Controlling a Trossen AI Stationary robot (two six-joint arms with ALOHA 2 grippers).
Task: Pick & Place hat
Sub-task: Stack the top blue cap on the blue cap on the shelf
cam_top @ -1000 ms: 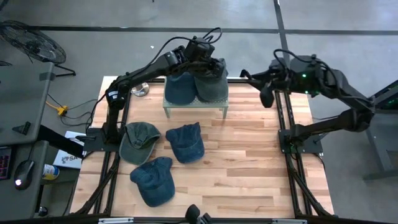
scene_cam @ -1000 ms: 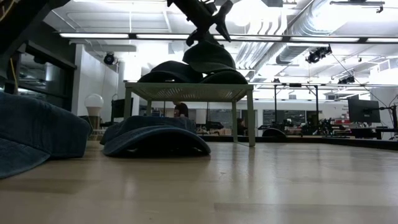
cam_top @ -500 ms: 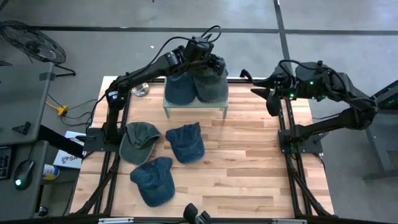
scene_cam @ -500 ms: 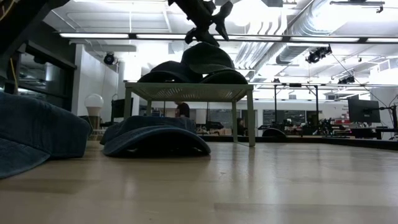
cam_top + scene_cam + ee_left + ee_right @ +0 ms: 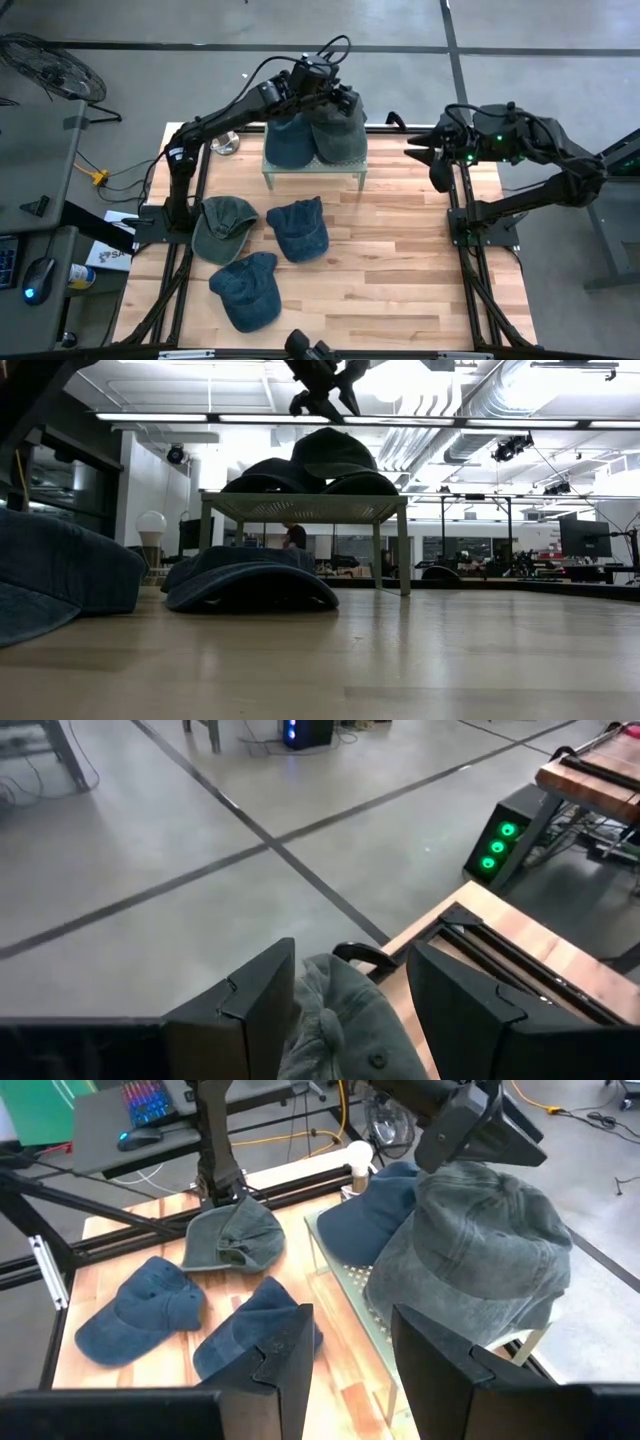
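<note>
Your left pincer (image 5: 322, 398), which was down on the grey-green cap (image 5: 338, 137) a second ago, has lifted slightly with jaws still part open. That cap now rests on the wire rack (image 5: 313, 168) beside the blue cap (image 5: 288, 142) (placement looks done). Your right pincer (image 5: 432, 160) waits open at the table (image 5: 400, 270) edge.

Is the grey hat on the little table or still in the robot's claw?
On the little table: the grey hat rests there, left gripper open above it.
</note>
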